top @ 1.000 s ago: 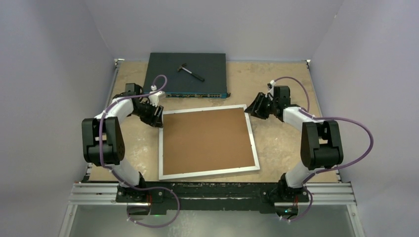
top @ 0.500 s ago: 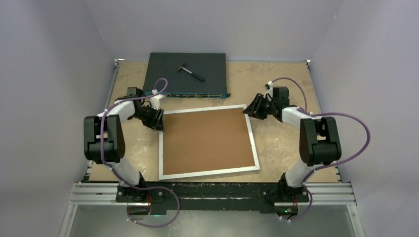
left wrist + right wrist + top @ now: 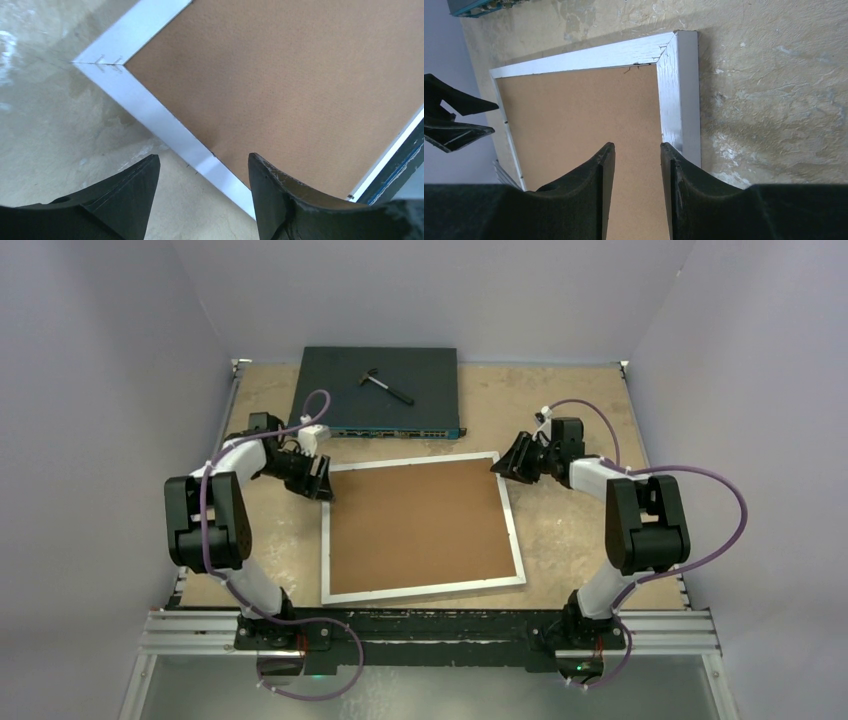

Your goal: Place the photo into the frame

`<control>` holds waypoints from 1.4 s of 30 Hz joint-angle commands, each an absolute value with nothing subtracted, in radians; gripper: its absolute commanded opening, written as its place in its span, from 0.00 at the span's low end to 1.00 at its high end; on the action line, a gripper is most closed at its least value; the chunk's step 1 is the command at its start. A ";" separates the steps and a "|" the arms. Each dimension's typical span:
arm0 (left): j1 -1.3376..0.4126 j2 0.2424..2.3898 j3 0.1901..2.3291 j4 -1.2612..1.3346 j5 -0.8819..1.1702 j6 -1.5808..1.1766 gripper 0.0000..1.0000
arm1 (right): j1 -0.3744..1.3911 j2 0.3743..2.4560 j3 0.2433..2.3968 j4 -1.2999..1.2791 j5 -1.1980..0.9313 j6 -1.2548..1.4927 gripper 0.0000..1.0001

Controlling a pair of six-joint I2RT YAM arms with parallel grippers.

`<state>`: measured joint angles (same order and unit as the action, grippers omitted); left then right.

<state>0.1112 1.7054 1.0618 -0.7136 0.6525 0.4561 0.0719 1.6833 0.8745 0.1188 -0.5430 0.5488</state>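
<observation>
Frame (image 3: 327,540) lies back-up at picture centre, brown backing board (image 3: 420,525) showing; left gripper (image 3: 321,483) at its upper-left corner, jaws wide, empty, over the white border; right gripper (image 3: 502,465) at upper-right corner, jaws narrowly parted, gripping nothing.

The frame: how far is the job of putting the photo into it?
Looks done: the frame lies face down with the backing board seated inside its white border. The photo shows nowhere, so whether it lies beneath I cannot tell. In hand: nothing; the left gripper and right gripper hover open at the far corners. Left: perhaps securing the board.
</observation>
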 commanded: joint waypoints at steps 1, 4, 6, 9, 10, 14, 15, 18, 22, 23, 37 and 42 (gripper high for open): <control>0.167 1.670 1.115 -0.760 0.707 0.500 0.64 | 0.074 1.699 0.868 0.140 -0.569 0.532 0.41; 0.206 1.681 1.098 -0.739 0.689 0.500 0.58 | 0.074 1.707 0.867 0.138 -0.569 0.530 0.41; 0.213 1.695 1.085 -0.723 0.682 0.499 0.54 | 0.074 1.707 0.865 0.134 -0.569 0.528 0.40; 0.213 1.711 1.060 -0.693 0.689 0.484 0.47 | 0.074 1.707 0.858 0.129 -0.569 0.522 0.40; 0.212 1.715 1.052 -0.679 0.688 0.478 0.45 | 0.074 1.705 0.855 0.128 -0.568 0.522 0.40; 0.212 1.745 1.030 -0.640 0.699 0.460 0.41 | 0.074 1.704 0.843 0.127 -0.563 0.521 0.39; 0.212 1.755 1.030 -0.635 0.704 0.458 0.40 | 0.074 1.705 0.842 0.128 -0.564 0.519 0.39; 0.212 1.778 1.028 -0.621 0.707 0.452 0.39 | 0.074 1.710 0.839 0.127 -0.564 0.519 0.38; 0.211 1.797 1.026 -0.604 0.717 0.443 0.34 | 0.074 1.716 0.841 0.126 -0.564 0.518 0.37; 0.211 1.800 1.025 -0.602 0.719 0.441 0.32 | 0.074 1.719 0.841 0.125 -0.564 0.518 0.37; 0.186 1.761 1.000 -0.578 0.712 0.425 0.29 | 0.075 1.715 0.814 0.125 -0.568 0.524 0.35; 0.163 1.759 0.982 -0.549 0.683 0.413 0.29 | 0.082 1.728 0.814 0.129 -0.561 0.530 0.35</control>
<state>0.2016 1.7699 1.0111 -0.5957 0.6731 0.4282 0.0715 1.7081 0.8421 0.1696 -0.5800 0.5495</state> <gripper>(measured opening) 0.288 0.353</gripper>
